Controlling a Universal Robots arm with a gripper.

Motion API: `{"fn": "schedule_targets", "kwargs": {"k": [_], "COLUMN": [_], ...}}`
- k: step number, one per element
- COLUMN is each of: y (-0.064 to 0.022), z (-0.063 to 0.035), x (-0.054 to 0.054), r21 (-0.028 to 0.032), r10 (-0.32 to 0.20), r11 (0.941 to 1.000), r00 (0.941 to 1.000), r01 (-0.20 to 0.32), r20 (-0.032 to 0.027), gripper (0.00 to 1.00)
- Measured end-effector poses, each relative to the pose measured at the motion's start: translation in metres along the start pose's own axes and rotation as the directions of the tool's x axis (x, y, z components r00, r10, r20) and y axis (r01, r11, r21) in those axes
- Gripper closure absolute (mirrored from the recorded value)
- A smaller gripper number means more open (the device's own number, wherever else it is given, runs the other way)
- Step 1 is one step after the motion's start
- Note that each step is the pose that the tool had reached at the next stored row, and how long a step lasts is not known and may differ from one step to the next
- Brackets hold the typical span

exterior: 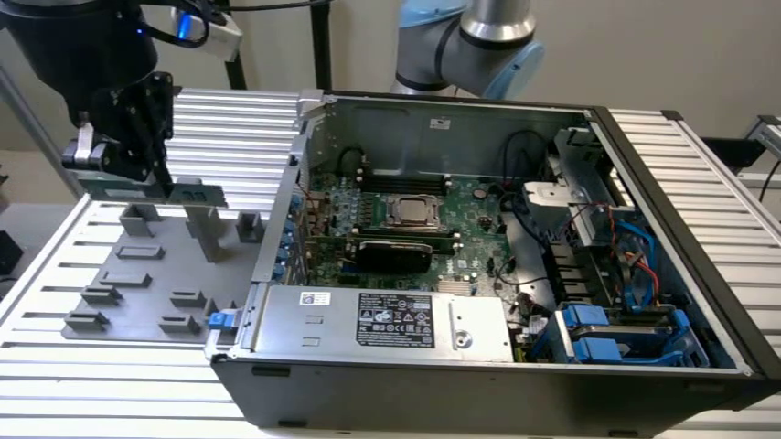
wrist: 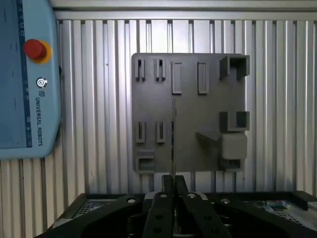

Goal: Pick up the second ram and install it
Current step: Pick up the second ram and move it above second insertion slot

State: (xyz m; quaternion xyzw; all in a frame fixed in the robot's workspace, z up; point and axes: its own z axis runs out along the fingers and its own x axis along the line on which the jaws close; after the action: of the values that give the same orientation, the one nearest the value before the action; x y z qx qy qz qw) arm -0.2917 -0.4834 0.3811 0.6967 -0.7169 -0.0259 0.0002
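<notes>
My gripper [exterior: 132,179] hangs at the exterior view's upper left, above the grey fixture plate [exterior: 134,274], and is shut on the second ram [exterior: 183,192]. The ram is a thin green stick held level, lifted clear of the plate's blocks. In the wrist view the ram [wrist: 173,139] shows edge-on as a thin dark line running out from between my fingertips [wrist: 173,181] over the fixture plate [wrist: 193,144]. The open computer case [exterior: 488,384] lies to the exterior view's right, with the motherboard [exterior: 476,206], CPU socket [exterior: 415,212] and long black slots [exterior: 397,178] inside it.
Grey upright blocks [exterior: 205,233] stand on the fixture plate just under the ram. The case's metal wall [exterior: 305,146] rises between plate and motherboard. A power supply [exterior: 390,320] and blue drive bays [exterior: 610,334] fill the case front. A teach pendant [wrist: 25,74] lies beside the plate.
</notes>
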Motion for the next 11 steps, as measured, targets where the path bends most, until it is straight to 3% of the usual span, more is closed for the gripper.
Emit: {"fn": "schedule_targets", "kwargs": {"k": [11], "y": [-0.0494], "z": [-0.0167], "x": [-0.002], "r21": [-0.0006], "r10": [0.0], "r11": [1.0], "r00": [1.0], "r01": [0.0], "r20": [0.0058], "gripper": [0.87]}}
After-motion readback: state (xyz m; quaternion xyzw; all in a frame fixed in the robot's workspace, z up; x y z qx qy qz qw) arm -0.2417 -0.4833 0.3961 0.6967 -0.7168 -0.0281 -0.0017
